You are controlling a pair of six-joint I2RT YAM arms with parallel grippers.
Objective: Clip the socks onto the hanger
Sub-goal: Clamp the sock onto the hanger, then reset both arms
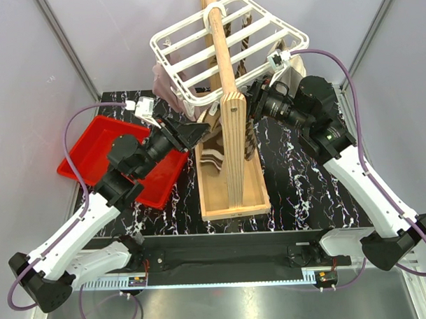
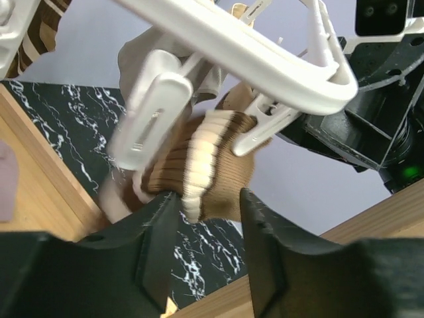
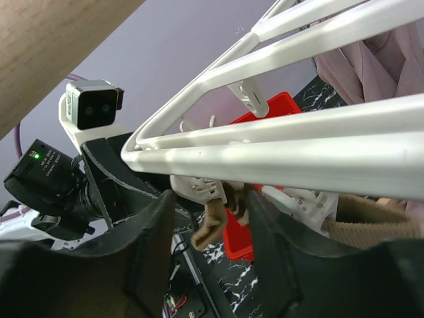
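Note:
The white hanger (image 1: pixel 230 43) hangs by its hook on the wooden pole. A brown-and-cream striped sock (image 2: pixel 215 162) hangs from a clip peg (image 2: pixel 265 129) under the frame (image 2: pixel 265 56). My left gripper (image 2: pixel 209 199) is open just below it, and the sock's lower edge dips between the fingertips without being pinched. My right gripper (image 3: pixel 211 199) is open on either side of another clip peg (image 3: pixel 199 187) that holds a brown sock end (image 3: pixel 213 222). In the top view the left gripper (image 1: pixel 193 132) and the right gripper (image 1: pixel 255 96) sit under the hanger's near edge. A mauve sock (image 1: pixel 165 88) hangs at the left.
The tall wooden pole (image 1: pixel 224 68) rises from a wooden base (image 1: pixel 231 190) between the arms. A red tray (image 1: pixel 94 153) lies at the left on the black marbled table (image 1: pixel 298 191). More socks hang beside the pole (image 1: pixel 251 141). A beige sock (image 3: pixel 371 225) hangs at the right.

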